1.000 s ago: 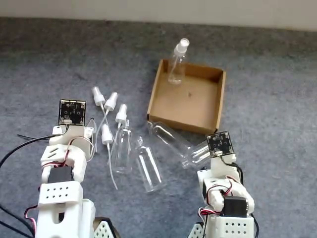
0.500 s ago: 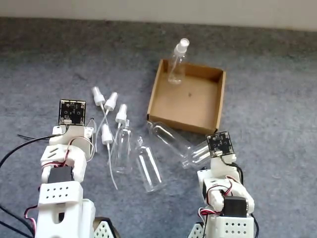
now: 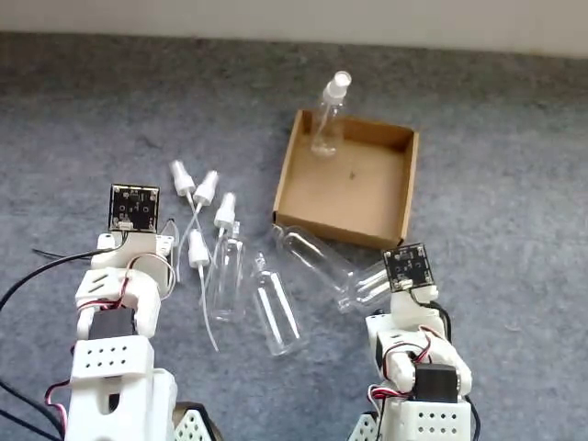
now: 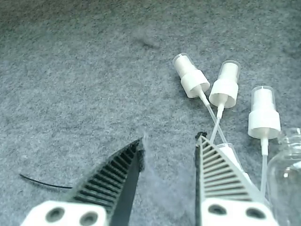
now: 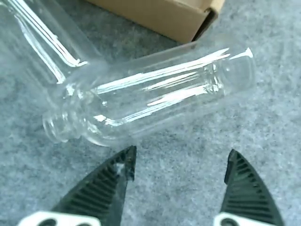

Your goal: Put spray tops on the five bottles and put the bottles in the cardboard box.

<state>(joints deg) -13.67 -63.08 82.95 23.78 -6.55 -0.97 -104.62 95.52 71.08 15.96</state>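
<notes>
Four clear bottles without tops lie on the grey carpet: one (image 3: 226, 271) beside the loose tops, one (image 3: 277, 312) nearer the front, and two (image 3: 313, 254) (image 3: 367, 280) crossing by the box's front edge. A fifth bottle (image 3: 328, 115) with a white spray top stands at the far left corner of the cardboard box (image 3: 405, 188). Several white spray tops (image 3: 204, 188) lie left of the bottles. My left gripper (image 4: 170, 140) is open over bare carpet, with the spray tops (image 4: 225, 84) just to its right. My right gripper (image 5: 181, 153) is open just short of a lying bottle (image 5: 155, 92).
A thin black wire (image 4: 42, 181) lies on the carpet near the left arm (image 3: 119, 294). The cardboard box's corner (image 5: 160, 14) lies right behind the bottle at my right gripper. A pale wall runs along the carpet's far edge.
</notes>
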